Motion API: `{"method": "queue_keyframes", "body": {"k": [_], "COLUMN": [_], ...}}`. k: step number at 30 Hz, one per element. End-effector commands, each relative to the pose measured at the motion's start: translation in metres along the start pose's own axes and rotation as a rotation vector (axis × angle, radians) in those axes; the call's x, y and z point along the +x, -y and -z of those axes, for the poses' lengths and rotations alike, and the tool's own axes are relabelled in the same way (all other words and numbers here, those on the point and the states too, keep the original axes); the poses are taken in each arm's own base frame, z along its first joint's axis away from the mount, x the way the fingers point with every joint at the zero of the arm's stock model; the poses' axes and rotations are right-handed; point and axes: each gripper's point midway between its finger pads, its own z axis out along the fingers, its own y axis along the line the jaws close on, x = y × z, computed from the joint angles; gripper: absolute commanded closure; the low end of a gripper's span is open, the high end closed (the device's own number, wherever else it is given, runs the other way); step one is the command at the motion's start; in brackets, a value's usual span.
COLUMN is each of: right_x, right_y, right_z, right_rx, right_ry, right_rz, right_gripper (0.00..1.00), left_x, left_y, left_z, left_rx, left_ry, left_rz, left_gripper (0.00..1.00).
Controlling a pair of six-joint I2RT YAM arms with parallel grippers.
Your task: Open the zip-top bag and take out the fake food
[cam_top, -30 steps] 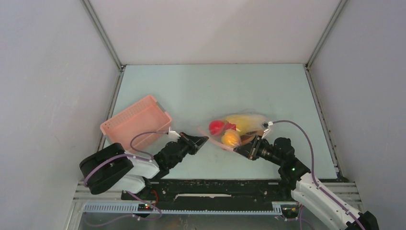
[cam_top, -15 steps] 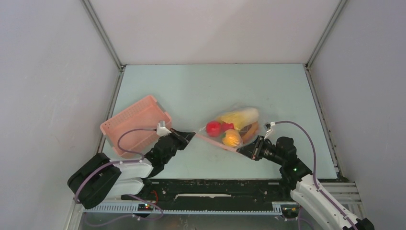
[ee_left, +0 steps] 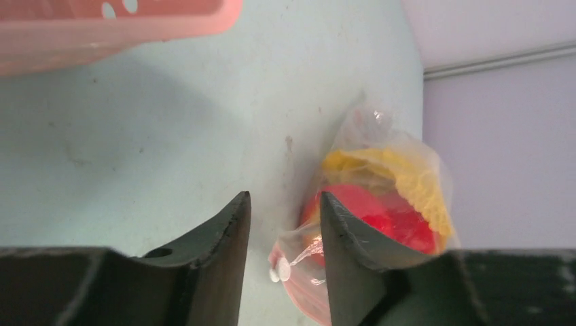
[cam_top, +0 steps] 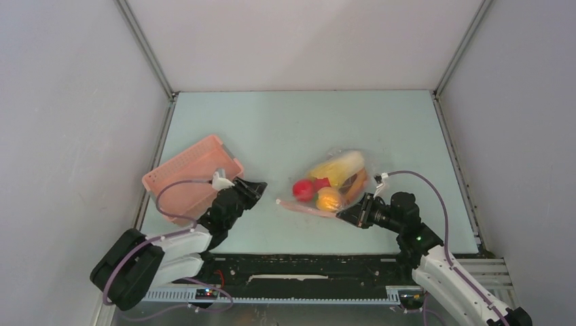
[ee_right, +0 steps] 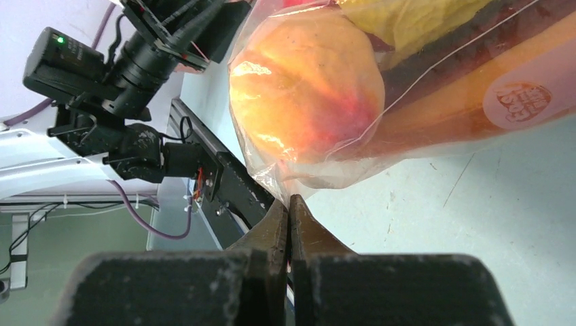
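Slippage is threatening as the right gripper (cam_top: 342, 214) is pinching just an edge of the clear crinkly plastic zip-top bag (cam_top: 334, 182) while the left gripper (cam_top: 255, 187) is gaping empty

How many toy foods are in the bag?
5 visible: red fruit and another red piece at the left, orange fruit at the front, yellow piece at the back, orange stick at the right. Others may be hidden.

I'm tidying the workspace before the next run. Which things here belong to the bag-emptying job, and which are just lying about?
Job in hand:
zip-top bag
fake food inside it
right claw, pinching the bag's edge
left claw, open near the bag

Lying about:
pink basket, left of the bag
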Motion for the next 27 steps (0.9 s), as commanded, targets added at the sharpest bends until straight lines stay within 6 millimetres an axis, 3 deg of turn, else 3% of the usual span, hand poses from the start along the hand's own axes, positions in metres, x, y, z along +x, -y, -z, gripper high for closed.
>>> {"method": "queue_keyframes", "body": {"k": [1, 6, 10, 14, 20, 27], "right_x": [-0.014, -0.013, -0.015, -0.022, -0.04, -0.042], "right_y": [-0.016, -0.018, -0.022, -0.029, -0.048, -0.073], "right_z": [0.002, -0.002, -0.003, 0.004, 0.018, 0.012], "right_rx": [-0.003, 0.04, 0.112, 0.196, 0.334, 0.496], "right_ry": [0.011, -0.019, -0.032, -0.034, -0.046, -0.169], "right_rz": [0.071, 0.117, 0.189, 0.288, 0.482, 0.842], "right_gripper": [0.97, 0.81, 0.51, 0.32, 0.18, 0.12], "left_x": [-0.021, -0.034, -0.053, -0.073, -0.107, -0.117], "left_y": [-0.006, 0.01, 0.028, 0.04, 0.061, 0.067], "left_z": [0.007, 0.027, 0.054, 0.084, 0.132, 0.16], "left_rx": [-0.036, -0.029, -0.022, -0.035, -0.013, -0.02], "left_ry": [0.079, 0.081, 0.098, 0.128, 0.211, 0.19], "left_rz": [-0.085, -0.179, -0.282, -0.357, -0.452, -0.615], "left_gripper": [0.48, 0.34, 0.25, 0.16, 0.06, 0.01]}}
